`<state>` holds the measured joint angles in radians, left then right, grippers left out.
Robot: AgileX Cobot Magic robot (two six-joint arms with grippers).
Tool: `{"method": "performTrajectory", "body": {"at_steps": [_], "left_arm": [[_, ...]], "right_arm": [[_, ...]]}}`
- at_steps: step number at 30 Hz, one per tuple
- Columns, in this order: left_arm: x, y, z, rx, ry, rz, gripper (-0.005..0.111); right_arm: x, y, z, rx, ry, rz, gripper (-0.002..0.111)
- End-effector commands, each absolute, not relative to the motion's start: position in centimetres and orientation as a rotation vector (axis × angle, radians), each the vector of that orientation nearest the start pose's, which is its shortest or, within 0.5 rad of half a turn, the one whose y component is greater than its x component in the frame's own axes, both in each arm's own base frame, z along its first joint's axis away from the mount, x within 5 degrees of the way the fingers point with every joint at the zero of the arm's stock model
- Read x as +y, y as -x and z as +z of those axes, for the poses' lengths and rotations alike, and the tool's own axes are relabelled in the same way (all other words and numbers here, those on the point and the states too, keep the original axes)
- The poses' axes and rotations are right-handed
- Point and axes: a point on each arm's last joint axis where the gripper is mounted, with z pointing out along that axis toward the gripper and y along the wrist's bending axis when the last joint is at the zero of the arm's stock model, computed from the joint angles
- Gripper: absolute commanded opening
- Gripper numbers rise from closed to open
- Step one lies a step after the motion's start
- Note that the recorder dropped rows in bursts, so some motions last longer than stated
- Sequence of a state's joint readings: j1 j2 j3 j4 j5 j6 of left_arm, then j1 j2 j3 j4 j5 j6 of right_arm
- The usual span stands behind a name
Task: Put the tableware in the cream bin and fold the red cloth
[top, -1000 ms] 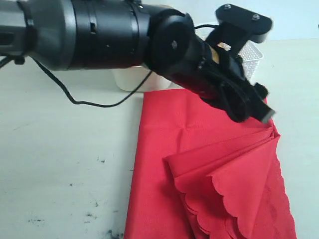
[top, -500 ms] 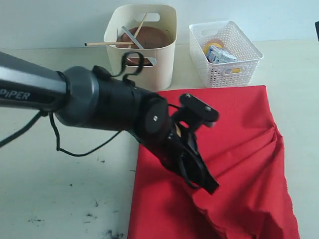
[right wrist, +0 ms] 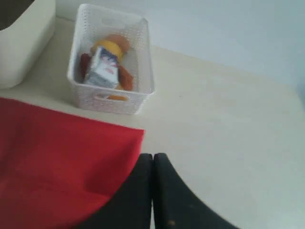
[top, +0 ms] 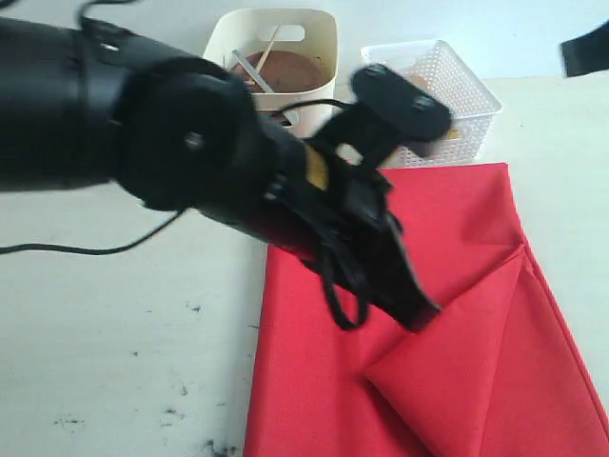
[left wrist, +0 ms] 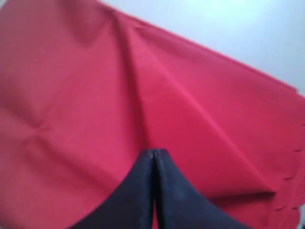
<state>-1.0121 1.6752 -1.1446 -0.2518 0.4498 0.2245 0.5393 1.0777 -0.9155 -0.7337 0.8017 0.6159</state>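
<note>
Red cloth (top: 476, 238) part-folded under left gripper (left wrist: 153, 151), pressed together, right gripper (right wrist: 153, 155) likewise; milk carton (right wrist: 104, 69) label too blurred for reading.

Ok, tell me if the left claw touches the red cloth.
No: left wrist view shows the shut left claw over the red cloth, with a gap between.

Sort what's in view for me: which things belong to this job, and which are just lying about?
Job: red cloth, cream bin, brown plate and chopsticks inside it.
Lying about: white lattice basket, milk carton inside it.
</note>
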Motion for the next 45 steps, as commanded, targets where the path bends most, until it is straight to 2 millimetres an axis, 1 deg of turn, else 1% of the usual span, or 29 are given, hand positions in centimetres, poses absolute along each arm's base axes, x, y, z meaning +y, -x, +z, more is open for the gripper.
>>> {"method": "performTrajectory", "body": {"at_steps": [1,2,3,4,5,6,7,8,9,10,12,14,17,19,20,21,22,24,25,26,27,28,31,34,37,39,41,42,45], "left_arm": [[-24.6,-20.0,23.6,2.323,-1.027,-0.512,0.002],[-23.1,-19.6,23.2,2.346,-0.984,-0.508,0.002],[-21.9,-19.1,22.7,2.369,-0.950,-0.506,0.002],[-21.4,-18.8,22.6,2.373,-0.934,-0.508,0.002],[-20.5,-18.4,22.6,2.381,-0.888,-0.515,0.002],[-20.0,-18.3,22.7,2.379,-0.876,-0.513,0.002],[-19.0,-18.1,22.9,2.368,-0.843,-0.510,0.002],[-18.5,-18.1,23.0,2.359,-0.826,-0.508,0.002],[-17.6,-18.0,23.3,2.342,-0.811,-0.489,0.002],[-17.1,-17.9,23.4,2.336,-0.806,-0.478,0.002],[-16.4,-17.9,23.6,2.324,-0.795,-0.459,0.002],[-15.7,-17.9,23.8,2.322,-0.777,-0.448,0.002],[-14.9,-18.0,23.9,2.322,-0.749,-0.432,0.002],[-14.4,-18.0,24.1,2.314,-0.742,-0.417,0.002],[-14.2,-18.1,24.2,2.312,-0.742,-0.409,0.002],[-14.0,-18.1,24.4,2.307,-0.737,-0.403,0.002],[-13.8,-18.0,24.7,2.299,-0.732,-0.403,0.002],[-13.4,-17.9,25.2,2.279,-0.725,-0.396,0.002],[-13.2,-17.8,25.5,2.269,-0.719,-0.395,0.002],[-13.0,-17.7,25.8,2.254,-0.712,-0.394,0.002],[-12.8,-17.6,26.1,2.240,-0.701,-0.393,0.002],[-12.4,-17.6,26.5,2.225,-0.687,-0.387,0.002],[-11.2,-17.6,27.3,2.191,-0.644,-0.355,0.002],[-10.2,-17.7,27.7,2.190,-0.599,-0.330,0.002],[-9.3,-17.8,27.7,2.224,-0.562,-0.306,0.002],[-8.8,-17.9,27.5,2.257,-0.540,-0.287,0.002],[-8.1,-18.0,27.3,2.285,-0.536,-0.249,0.002],[-7.9,-18.0,27.2,2.293,-0.533,-0.237,0.002],[-7.4,-18.2,27.2,2.302,-0.504,-0.220,0.002]], "right_arm": [[12.1,-23.3,25.9,2.449,0.513,0.050,0.000],[13.7,-24.0,22.8,2.566,0.620,0.136,0.000],[14.8,-24.9,19.4,2.651,0.692,0.164,0.000],[15.1,-25.3,17.8,2.679,0.723,0.149,0.000],[15.2,-25.7,15.0,2.756,0.769,0.099,0.000],[15.0,-25.6,13.7,2.827,0.793,0.063,0.000],[14.6,-25.1,12.0,2.952,0.808,-0.012,0.000],[14.3,-24.9,11.6,2.998,0.808,-0.056,0.000],[13.6,-24.6,11.8,3.036,0.777,-0.142,0.000],[13.3,-24.5,12.2,3.035,0.753,-0.188,0.000],[12.3,-24.2,13.6,3.007,0.686,-0.285,0.000],[10.8,-23.6,15.6,2.951,0.607,-0.436,0.000],[8.1,-22.4,18.5,2.806,0.423,-0.662,0.000],[6.6,-21.7,20.3,2.673,0.281,-0.745,0.000],[6.0,-21.4,21.2,2.599,0.195,-0.744,0.000],[5.8,-21.3,21.9,2.534,0.111,-0.697,0.000],[6.4,-21.3,22.9,2.467,0.043,-0.486,0.000],[8.9,-21.8,23.1,2.418,0.172,-0.135,0.000],[10.3,-22.0,23.0,2.397,0.226,0.044,0.000],[11.4,-22.1,22.7,2.394,0.231,0.186,0.000],[12.4,-22.5,22.1,2.388,0.236,0.295,0.000],[13.3,-23.0,21.3,2.398,0.247,0.349,0.000],[15.0,-25.2,18.0,2.522,0.304,0.325,0.000],[16.2,-26.9,15.2,2.674,0.342,0.266,0.000],[16.8,-27.9,12.5,2.760,0.412,0.201,0.000],[16.7,-27.9,10.9,2.823,0.445,0.153,0.000],[16.2,-27.5,9.9,2.888,0.470,0.092,0.000],[16.0,-27.2,9.7,2.909,0.474,0.063,0.000],[14.3,-26.5,9.5,2.949,0.447,-0.060,0.000]]}}
